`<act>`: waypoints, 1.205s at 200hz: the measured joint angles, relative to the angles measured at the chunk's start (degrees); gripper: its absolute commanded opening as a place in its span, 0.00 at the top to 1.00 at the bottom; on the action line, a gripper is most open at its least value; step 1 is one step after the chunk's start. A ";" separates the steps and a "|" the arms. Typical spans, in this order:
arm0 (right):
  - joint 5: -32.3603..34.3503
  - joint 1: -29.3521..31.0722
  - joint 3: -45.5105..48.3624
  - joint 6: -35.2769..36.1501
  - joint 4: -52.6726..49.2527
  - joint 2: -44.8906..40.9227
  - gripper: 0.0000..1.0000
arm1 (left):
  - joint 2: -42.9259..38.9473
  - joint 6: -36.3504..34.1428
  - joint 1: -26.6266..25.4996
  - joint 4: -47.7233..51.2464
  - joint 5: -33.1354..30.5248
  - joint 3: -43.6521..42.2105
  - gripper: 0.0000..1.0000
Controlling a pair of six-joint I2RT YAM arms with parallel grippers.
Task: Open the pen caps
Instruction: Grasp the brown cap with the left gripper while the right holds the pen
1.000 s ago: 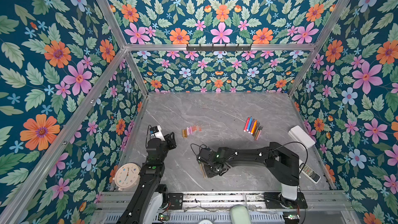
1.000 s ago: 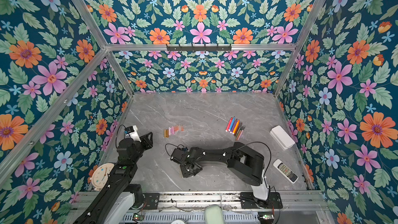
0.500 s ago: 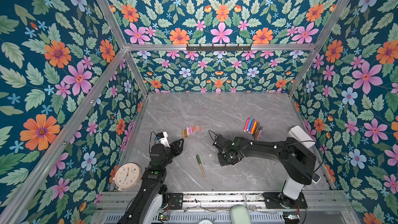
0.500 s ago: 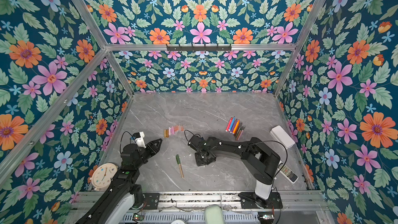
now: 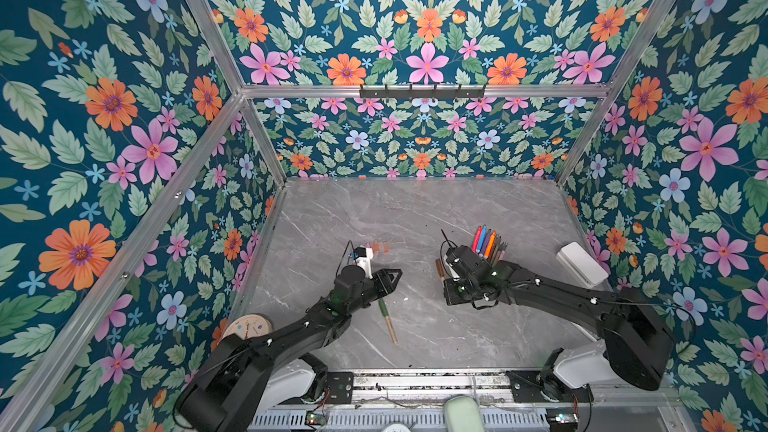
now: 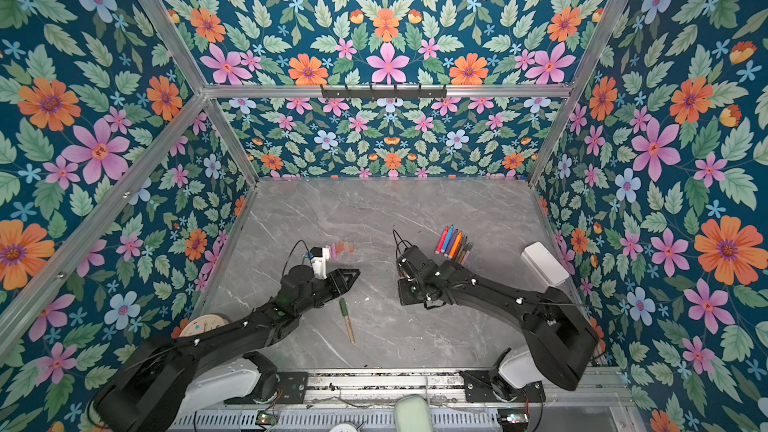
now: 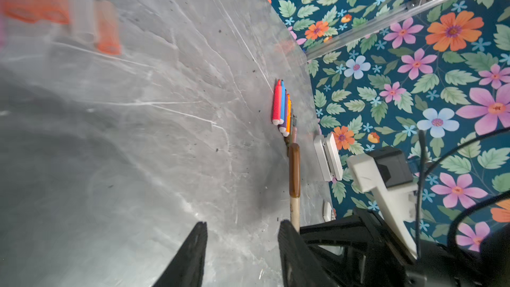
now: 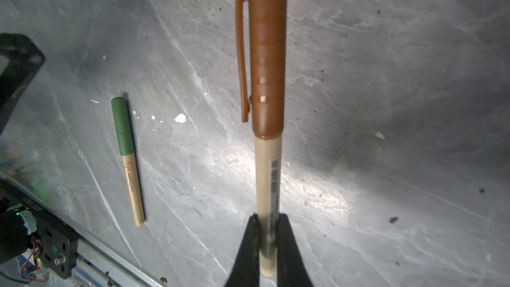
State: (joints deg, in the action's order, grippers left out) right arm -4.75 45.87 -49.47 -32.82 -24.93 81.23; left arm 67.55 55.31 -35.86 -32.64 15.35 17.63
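We find the right gripper (image 8: 269,216) closed on the beige barrel of the brown pen (image 8: 268,172), with the brown cap (image 8: 269,51) fitted on it. The left gripper (image 7: 243,222) stands with jaws apart and holds nothing. The green pen (image 5: 387,322) lies capped on the table (image 5: 415,209) between the two grippers. The loose pen caps (image 5: 379,247) lie in a row just beyond the left gripper

- Grey marble with white veining is seen on the table (image 5: 415,209).
- The walls (image 5: 104,118) are printed dark teal with pink, orange and pale blue flowers and green leaves.
- A beige barrel is shown on the brown-capped pen (image 8: 267,117) and on the green-capped pen (image 8: 129,161).
- The row of pens (image 7: 279,106) is coloured red, blue, purple and orange.
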 measured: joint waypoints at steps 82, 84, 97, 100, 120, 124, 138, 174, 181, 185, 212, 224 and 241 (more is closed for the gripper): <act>-2.58 -1.64 7.89 1.66 2.12 -10.97 0.99 | 19.39 4.04 -6.01 -13.77 1.75 9.75 0.55; -2.58 -1.64 7.93 1.68 2.19 -11.08 0.99 | 19.58 4.39 -6.05 -13.99 1.88 9.84 0.55; -2.64 -1.64 8.11 1.75 2.56 -11.45 0.99 | 20.28 4.72 -6.21 -14.93 2.49 10.38 0.55; -2.69 -1.64 8.17 1.77 2.69 -11.50 0.99 | 20.35 4.72 -6.21 -15.08 2.58 10.49 0.55; -4.22 -1.68 8.59 1.90 3.93 -11.47 0.98 | 20.74 5.22 -6.43 -15.61 2.89 11.56 0.55; -4.87 -1.68 8.63 1.99 4.26 -11.30 0.98 | 20.85 5.40 -6.47 -15.58 2.97 11.72 0.55; -7.74 -1.68 8.63 2.75 5.64 -10.21 0.98 | 21.44 5.73 -6.58 -15.56 3.48 12.37 0.55; -13.81 -1.62 7.91 3.65 8.37 -8.00 0.98 | 23.30 5.77 -7.06 -15.58 4.87 14.36 0.59; -14.51 -1.64 7.74 3.76 8.52 -7.96 0.98 | 23.67 5.77 -7.19 -15.58 5.27 14.73 0.59; -14.71 -1.64 7.65 3.91 8.52 -7.93 0.98 | 23.82 5.77 -7.28 -15.58 5.42 14.91 0.60; -15.76 -1.64 6.82 4.48 8.59 -7.72 0.98 | 24.79 5.77 -7.69 -15.58 6.51 15.41 0.63; -15.85 -1.64 6.51 4.50 8.59 -7.52 0.98 | 24.92 5.77 -7.82 -15.56 6.97 15.41 0.67; -15.82 -1.64 6.23 4.50 8.41 -7.43 0.98 | 24.87 5.77 -8.00 -15.56 7.08 15.41 0.73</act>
State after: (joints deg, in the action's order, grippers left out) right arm -20.58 44.23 -43.24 -28.32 -16.51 73.80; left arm 92.42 61.08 -43.86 -48.21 22.44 33.04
